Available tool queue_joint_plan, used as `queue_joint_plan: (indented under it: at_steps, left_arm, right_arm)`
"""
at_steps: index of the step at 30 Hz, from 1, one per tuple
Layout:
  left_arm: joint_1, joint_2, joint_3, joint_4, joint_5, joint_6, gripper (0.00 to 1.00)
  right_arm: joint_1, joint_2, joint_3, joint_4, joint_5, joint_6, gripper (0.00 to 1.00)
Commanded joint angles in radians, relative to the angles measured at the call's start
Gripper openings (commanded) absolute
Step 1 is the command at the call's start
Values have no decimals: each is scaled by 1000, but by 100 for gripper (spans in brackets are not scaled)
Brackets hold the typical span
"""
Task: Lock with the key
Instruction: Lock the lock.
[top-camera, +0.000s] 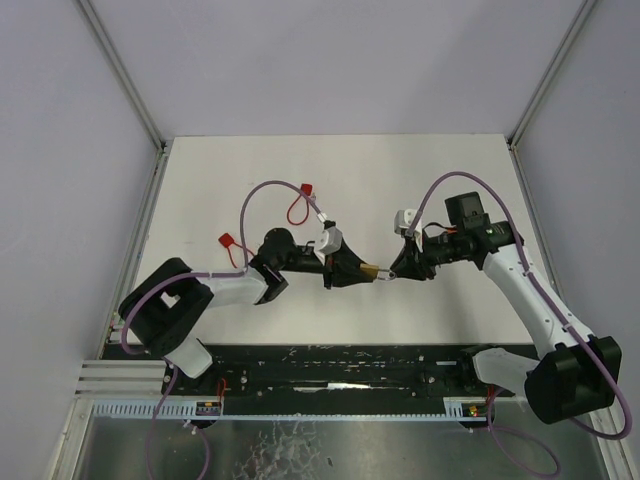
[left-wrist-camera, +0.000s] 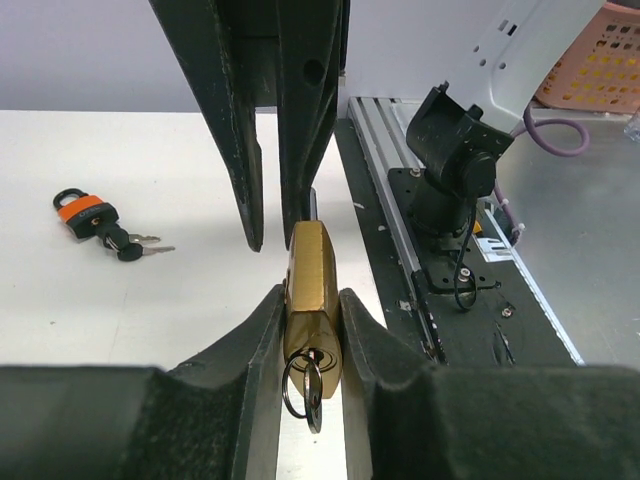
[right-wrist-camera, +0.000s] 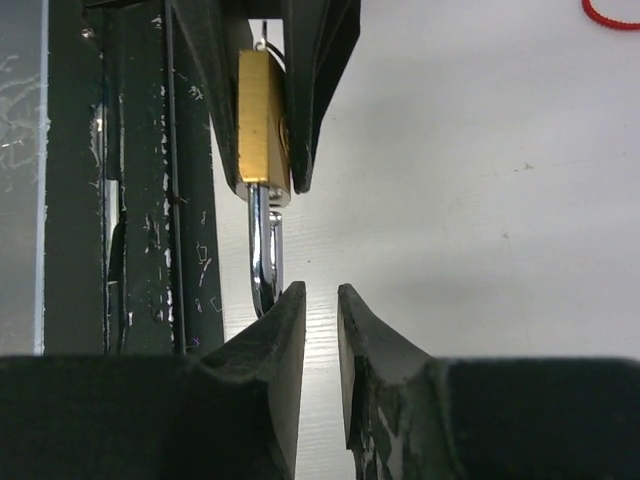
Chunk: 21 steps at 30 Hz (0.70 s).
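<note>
A brass padlock (left-wrist-camera: 312, 290) is held level above the table, with my left gripper (left-wrist-camera: 312, 300) shut on its body. The key (left-wrist-camera: 313, 395) sits in the keyhole facing the left wrist camera, and its ring hangs from it. In the right wrist view the padlock (right-wrist-camera: 263, 120) shows its chrome shackle (right-wrist-camera: 263, 260) pointing at my right gripper (right-wrist-camera: 321, 295). That gripper's jaws stand narrowly open with nothing between them. The shackle tip lies just outside the left finger (right-wrist-camera: 285, 320), not in the gap. From above, both grippers meet at the padlock (top-camera: 370, 270) near the table's middle front.
An orange-topped padlock with keys (left-wrist-camera: 85, 215) lies on the white table to the left. Red tags (top-camera: 300, 205) with cord loops lie on the table by the left arm. A black rail (top-camera: 340, 365) runs along the near edge. A pink basket (left-wrist-camera: 600, 60) stands beyond the right arm's base (left-wrist-camera: 455, 160).
</note>
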Motion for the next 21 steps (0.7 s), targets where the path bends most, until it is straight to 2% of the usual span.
queue_joint_plan:
  at_steps: [1,3,6,7,9,10,12,14,16,19,21]
  left_arm:
    - [30,-35,-17,212,11,-77,0]
    - [48,-34,-28,284,31,-136,0]
    - [78,-26,-46,437,48,-257,0]
    - [85,-26,-46,466,50,-279,0]
    - [92,-30,-41,479,51,-286,0]
    - [93,-34,-41,479,51,-286,0]
    - [97,-41,-42,479,43,-287,0]
    - [105,-49,-53,482,28,-286,0]
    - [109,-64,-64,483,11,-278,0]
    - [109,-73,-86,487,-19,-259,0]
    - [109,-72,-96,491,-37,-253,0]
  right_arm:
    - [8,-47,78,55,70,71,27]
    - [1,-80,115,77,120,104,28]
    - [-29,-130,142,117,99,116,32]
    - [-35,-140,143,133,67,106,48]
    - [-46,-148,87,241,-53,206,89]
    - [-46,-140,58,274,-132,220,94]
    - [-45,-107,61,238,-240,176,100]
    - [-45,-85,120,90,-239,27,100]
    - [-45,-90,136,81,-218,-17,100]
    - [-46,-140,39,336,-294,219,100]
    - [-46,-181,-63,601,-354,441,100]
